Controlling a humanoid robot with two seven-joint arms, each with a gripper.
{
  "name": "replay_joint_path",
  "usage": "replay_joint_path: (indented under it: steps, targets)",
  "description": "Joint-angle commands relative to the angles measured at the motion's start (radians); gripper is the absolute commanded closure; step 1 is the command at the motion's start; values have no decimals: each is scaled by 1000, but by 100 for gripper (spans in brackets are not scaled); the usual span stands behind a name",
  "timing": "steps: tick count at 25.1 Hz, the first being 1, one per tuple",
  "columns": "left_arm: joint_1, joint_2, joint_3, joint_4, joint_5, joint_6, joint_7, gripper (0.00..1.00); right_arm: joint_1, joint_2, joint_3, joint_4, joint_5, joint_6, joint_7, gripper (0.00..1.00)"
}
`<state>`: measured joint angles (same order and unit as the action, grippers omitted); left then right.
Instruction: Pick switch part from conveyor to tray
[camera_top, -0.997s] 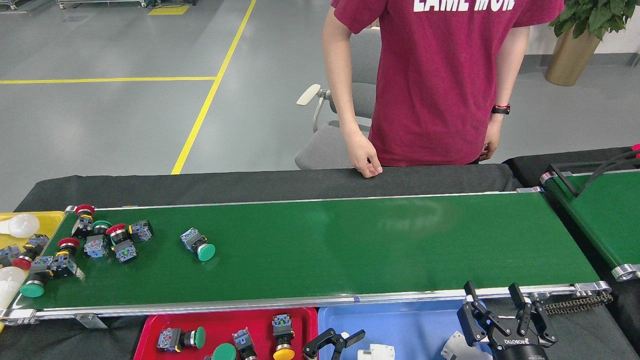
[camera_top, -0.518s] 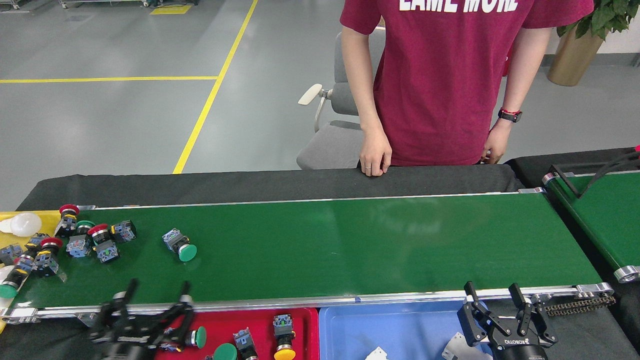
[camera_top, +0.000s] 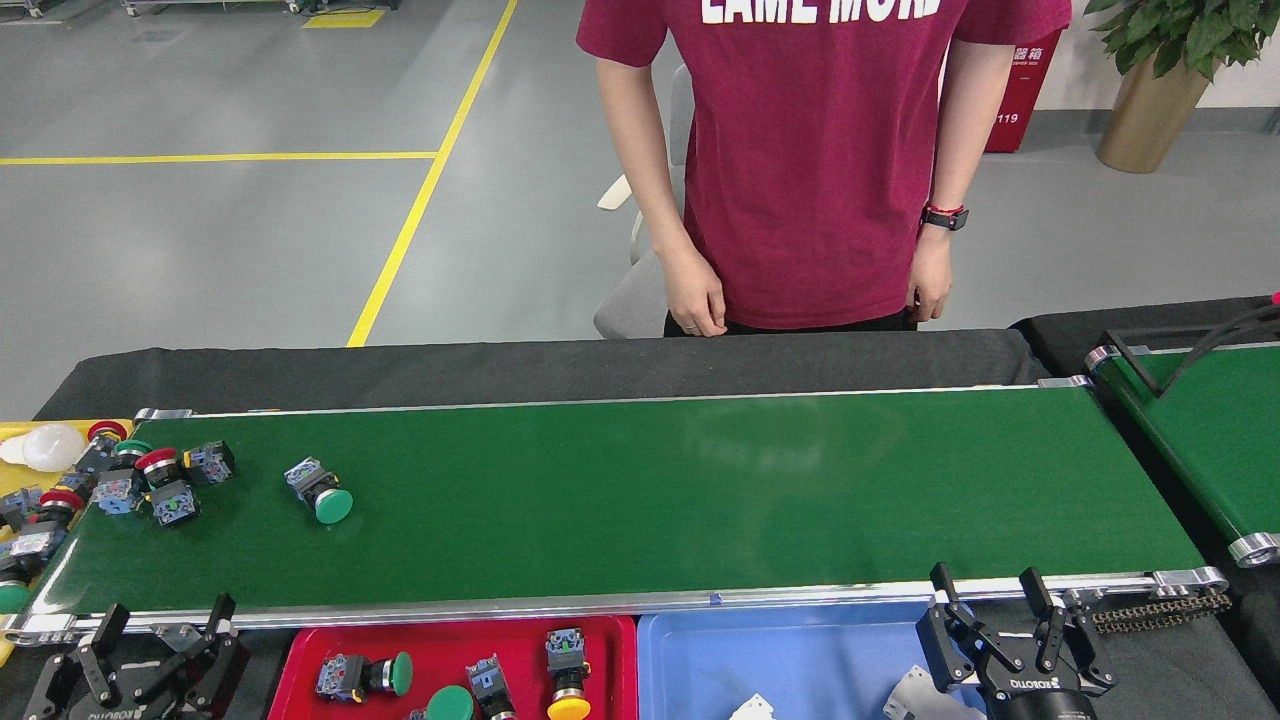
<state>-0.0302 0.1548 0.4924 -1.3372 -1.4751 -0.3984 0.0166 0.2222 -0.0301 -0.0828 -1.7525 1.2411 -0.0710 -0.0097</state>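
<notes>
The conveyor is a long glossy dark green belt in a silver frame. One green-capped switch part lies alone on its left part, and a cluster of red- and green-capped switch parts sits at its left end. The red tray below the belt's near edge holds several switch parts. My left gripper is open at the bottom left, below the belt's near edge and left of the red tray. My right gripper is open at the bottom right, over the blue tray's right side. Both hold nothing.
A person in a red shirt stands behind the far side of the table, hands down. A yellow bin with white pieces and switch parts sits past the belt's left end. A second green belt with a black cable lies at the right.
The switch parts have ridden left on the belt, some dropping off its left end. My left gripper moved left from the red tray to the bottom left corner. The person shifted left.
</notes>
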Motion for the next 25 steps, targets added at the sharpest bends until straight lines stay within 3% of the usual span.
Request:
replay_joint_path:
  steps: [1,5,8,14,17,19,22,24,25]
  targets:
    - [-97,40,2,105,-4,13,-3,0,-3,2,-2,-13,1,0,-3,6]
    - [-250,144,-26,306,-5,61,-3,1,-3,1,-2,-13,1,0,-3,6]
    - [-353,207,-152,471,-4,177,9,1,-3,2,-2,-13,1,0,-3,6]
    - [-565,269,-227,817,-4,276,22,2,-6,2,-2,-13,1,0,-3,6]
    - [-649,292,-310,984,-2,357,112,9,-9,-1,-2,-12,1,0,-3,6]
    - [-688,292,-357,1047,6,385,160,27,-12,-1,0,-12,1,0,-3,6]
    - [-688,287,-360,1060,18,383,164,66,-15,1,0,-12,1,0,-3,6]
    - [-688,288,-367,1060,29,380,177,82,-17,1,0,-12,1,0,-1,6]
    - [-688,288,-368,1060,29,380,181,84,-15,1,0,-12,1,0,-3,6]
